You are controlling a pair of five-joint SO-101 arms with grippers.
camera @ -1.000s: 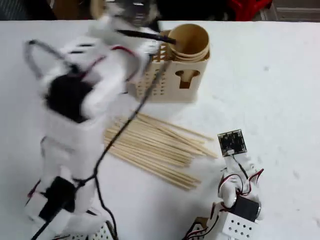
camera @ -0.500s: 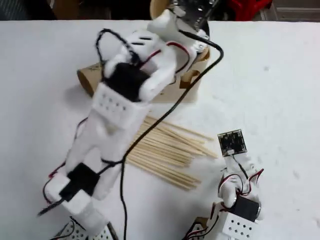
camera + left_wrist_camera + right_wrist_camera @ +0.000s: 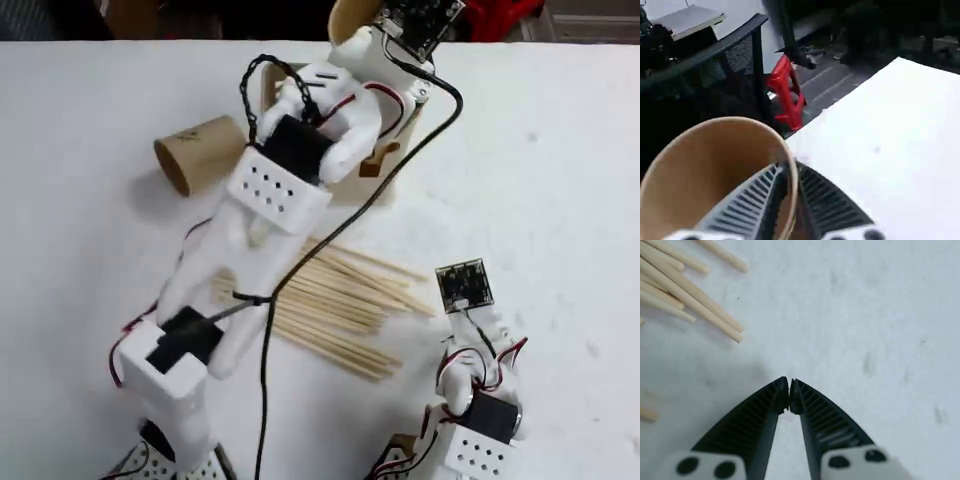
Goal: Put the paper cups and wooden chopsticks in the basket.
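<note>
The white table (image 3: 560,180) carries everything, and across it stretches the left arm (image 3: 260,200), reaching out from its base to the far edge. Beneath its wrist sits the plastic basket (image 3: 398,172), so the basket lies just under and slightly short of the left claw (image 3: 787,172). That claw is pinching the held paper cup (image 3: 705,170) by its wall at the rim, with one jaw inside the mouth and one outside. The cup hangs at the claw, above the basket's far side as best the high view shows. The chopsticks (image 3: 340,310) lie in a loose pile on the table, well back from the left claw on the basket's near side. They are just beside the right claw (image 3: 789,385), with a few ends near its tips but not touching. The right claw is pressed together on nothing and hangs low over bare table. A second paper cup (image 3: 200,153) lies on its side on the table, off to one side of the left claw and beside the basket. By my judgement the cups are light and thin-walled, so a hard squeeze would dent them. The rim is the stiffest place to pinch, and for the lying cup that means one jaw slipped into the mouth. The chopsticks look light, stiff and smooth, and likely to roll or slide. A few taken across their middle should stay level better than a grip near the ends.
</note>
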